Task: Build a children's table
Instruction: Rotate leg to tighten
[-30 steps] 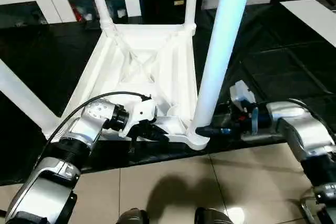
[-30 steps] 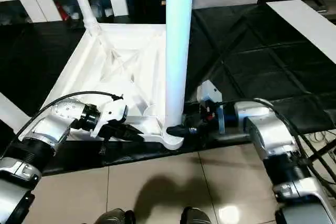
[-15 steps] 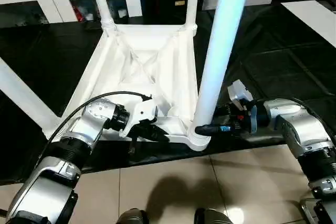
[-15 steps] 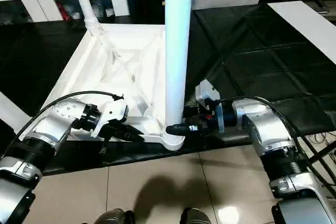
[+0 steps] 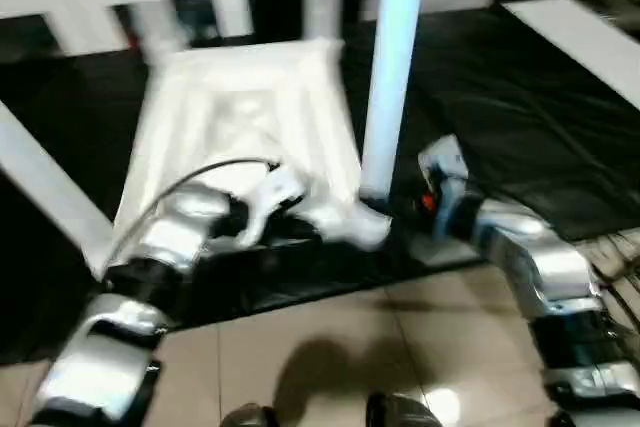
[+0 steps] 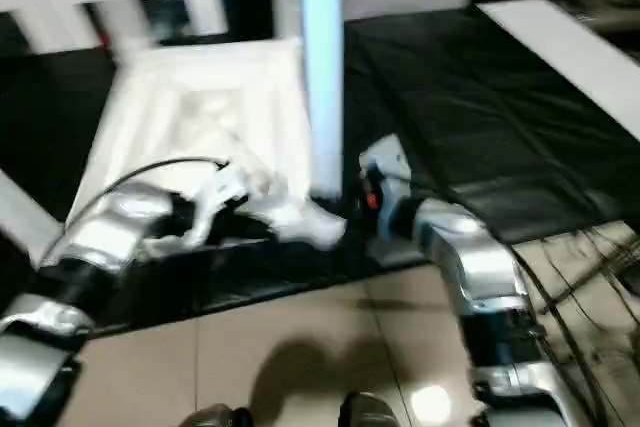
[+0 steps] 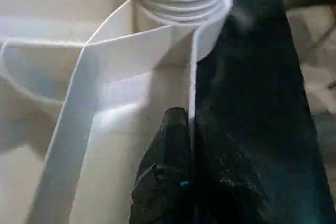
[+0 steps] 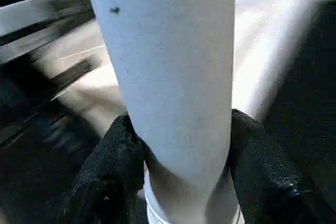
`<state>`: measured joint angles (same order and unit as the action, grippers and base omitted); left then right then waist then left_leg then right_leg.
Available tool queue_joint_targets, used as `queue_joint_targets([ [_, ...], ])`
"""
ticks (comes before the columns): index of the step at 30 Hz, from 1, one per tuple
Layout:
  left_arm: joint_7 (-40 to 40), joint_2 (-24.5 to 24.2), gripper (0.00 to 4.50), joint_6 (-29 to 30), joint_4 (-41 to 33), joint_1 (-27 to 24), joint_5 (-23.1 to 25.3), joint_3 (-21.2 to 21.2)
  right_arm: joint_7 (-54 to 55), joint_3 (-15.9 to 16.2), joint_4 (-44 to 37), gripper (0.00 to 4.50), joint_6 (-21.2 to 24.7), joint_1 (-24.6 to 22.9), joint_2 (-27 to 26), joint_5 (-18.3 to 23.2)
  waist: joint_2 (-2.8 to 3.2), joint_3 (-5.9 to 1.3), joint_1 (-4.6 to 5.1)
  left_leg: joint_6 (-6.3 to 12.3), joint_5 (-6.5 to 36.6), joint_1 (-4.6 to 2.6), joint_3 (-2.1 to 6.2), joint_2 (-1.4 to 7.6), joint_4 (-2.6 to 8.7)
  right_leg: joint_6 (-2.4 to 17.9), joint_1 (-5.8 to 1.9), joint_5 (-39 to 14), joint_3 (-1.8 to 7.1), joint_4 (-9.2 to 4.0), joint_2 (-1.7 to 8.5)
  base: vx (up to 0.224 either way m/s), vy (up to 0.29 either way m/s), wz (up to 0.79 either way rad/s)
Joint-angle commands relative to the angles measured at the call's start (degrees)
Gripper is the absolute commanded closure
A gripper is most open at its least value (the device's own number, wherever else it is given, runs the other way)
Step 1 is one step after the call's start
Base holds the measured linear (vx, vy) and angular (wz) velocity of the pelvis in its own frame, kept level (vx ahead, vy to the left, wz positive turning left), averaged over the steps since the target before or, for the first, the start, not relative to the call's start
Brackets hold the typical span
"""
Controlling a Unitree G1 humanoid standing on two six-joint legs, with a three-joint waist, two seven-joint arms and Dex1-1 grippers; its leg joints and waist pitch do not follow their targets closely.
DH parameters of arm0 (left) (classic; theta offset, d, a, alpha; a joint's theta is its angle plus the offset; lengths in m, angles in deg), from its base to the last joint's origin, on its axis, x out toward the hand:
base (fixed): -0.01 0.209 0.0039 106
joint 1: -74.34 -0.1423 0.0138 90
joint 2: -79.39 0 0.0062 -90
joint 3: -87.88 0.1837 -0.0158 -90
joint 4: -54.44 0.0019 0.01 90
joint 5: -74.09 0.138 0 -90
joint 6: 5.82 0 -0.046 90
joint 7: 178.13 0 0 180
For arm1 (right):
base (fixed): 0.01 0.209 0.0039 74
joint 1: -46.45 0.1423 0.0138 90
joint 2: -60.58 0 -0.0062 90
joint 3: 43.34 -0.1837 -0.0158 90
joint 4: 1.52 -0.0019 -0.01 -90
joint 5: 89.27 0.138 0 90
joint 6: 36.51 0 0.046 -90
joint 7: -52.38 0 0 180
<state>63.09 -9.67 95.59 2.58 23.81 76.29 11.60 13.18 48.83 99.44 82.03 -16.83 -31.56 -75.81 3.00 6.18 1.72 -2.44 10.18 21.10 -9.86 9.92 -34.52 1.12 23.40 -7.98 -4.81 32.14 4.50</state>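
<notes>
Left eye view: children's table upside down, near leg upright on black work surface. Left gripper pinches table rim; right gripper clamps leg. Tiled floor below.

I can read no text, label, brand, number or sign anywhere here. My head views are smeared, so small print there may escape me; both wrist views show plain white plastic without lettering.
</notes>
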Motion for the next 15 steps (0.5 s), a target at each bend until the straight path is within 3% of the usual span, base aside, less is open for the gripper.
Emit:
queue_joint_targets([
  [1, -6.8, 4.6, 4.5, 0.3, -1.5, 2.6, -1.8, -1.6, 5.2, 4.3, 2.1, 2.51, 1.0, 1.7, -7.4, 0.5, -0.24, -3.61, 0.5, 1.72, 22.1, -0.83, 1.81, 1.62, 4.2, 3.9, -2.5, -38.3, 0.54, -6.11, 3.3, 0.0, 0.0, 0.0],
  [3, -10.0, 6.1, 4.5, 0.6, -1.0, 3.2, -1.4, -2.1, 11.6, 3.2, 4.6, 2.51, 0.3, 2.9, -10.3, -1.0, -0.27, -3.43, 1.59, 1.48, 24.4, -1.13, 1.86, 1.43, 3.97, 3.5, -2.07, -39.2, -0.43, -6.73, 3.32, 0.0, 0.0, 0.0],
  [4, -12.8, 7.4, 4.5, 1.1, -0.6, 3.8, -1.1, -2.5, 16.8, 2.2, 6.4, 2.51, -0.8, 3.7, -12.9, -2.1, -0.42, -3.29, 2.39, 1.35, 25.6, -1.3, 2.0, 1.16, 3.7, 2.3, -2.3, -40.6, -1.52, -7.41, 3.27, 0.0, 0.0, 0.0],
  [5, -13.3, 7.7, 4.5, 1.2, -0.6, 3.9, -1.1, -2.6, 17.6, 2.0, 6.6, 2.51, -1.1, 3.8, -13.4, -2.2, 0.14, -3.3, 2.98, 1.61, 27.1, -1.78, 2.17, 1.57, 3.85, 2.1, -2.36, -39.7, -2.16, -7.75, 3.62, 0.0, 0.0, 0.0],
  [6, -13.9, 8.1, 4.5, 1.5, -0.6, 4.0, -1.0, -2.6, 18.2, 1.7, 6.5, 2.16, -1.5, 3.8, -14.0, -2.4, 0.19, -3.26, 3.75, 1.78, 28.0, -0.84, 2.64, 1.96, 4.32, 1.6, -3.46, -37.6, -2.7, -7.44, 3.7, 0.0, 0.0, 0.0],
  [7, -13.9, 8.1, 4.5, 1.5, -0.6, 4.0, -1.0, -2.6, 18.2, 1.7, 6.5, 1.81, -1.5, 3.8, -14.0, -2.4, 0.62, -3.37, 3.6, 1.87, 28.4, -1.09, 2.73, 2.2, 4.52, 1.7, -3.5, -36.5, -2.51, -7.48, 3.91, 0.0, 0.0, 0.0],
  [10, -13.6, 7.8, 4.5, 1.7, -0.9, 3.6, 0.2, -1.9, 17.9, 0.9, 5.9, 1.71, -2.3, 3.2, -14.3, -2.4, 0.53, -3.11, 4.16, 1.81, 30.5, -1.62, 2.76, 2.18, 4.74, 3.8, -2.9, -33.8, -2.15, -7.39, 4.24, 0.0, 0.0, 0.0],
  [13, -11.0, 4.6, 4.5, 1.0, -1.6, 2.2, 1.9, 0.0, 13.3, -0.6, 2.5, 1.33, -4.0, 0.1, -10.4, -1.8, 0.58, -3.22, 4.14, 2.36, 28.6, -1.16, 2.66, 2.11, 4.78, 5.0, -3.21, -32.5, -1.5, -6.96, 4.69, 0.0, 0.0, 0.0],
  [14, -9.8, 3.7, 4.5, 0.2, -1.6, 1.8, 2.1, 0.4, 11.0, -0.6, 1.5, 1.25, -4.7, -0.8, -8.8, -1.6, 0.82, -3.41, 3.94, 2.89, 26.8, -0.8, 2.68, 2.25, 4.83, 5.9, -3.46, -30.6, -1.09, -6.43, 4.81, 0.0, 0.0, 0.0],
  [15, -9.0, 2.8, 4.5, -0.2, -1.5, 1.4, 2.3, 0.7, 8.6, -0.6, 0.6, 1.13, -5.3, -1.7, -7.0, -1.3, 0.67, -3.59, 3.82, 3.55, 24.9, -0.32, 2.62, 2.43, 4.92, 7.0, -3.7, -27.7, -0.73, -6.0, 4.81, 0.0, 0.0, 0.0],
])
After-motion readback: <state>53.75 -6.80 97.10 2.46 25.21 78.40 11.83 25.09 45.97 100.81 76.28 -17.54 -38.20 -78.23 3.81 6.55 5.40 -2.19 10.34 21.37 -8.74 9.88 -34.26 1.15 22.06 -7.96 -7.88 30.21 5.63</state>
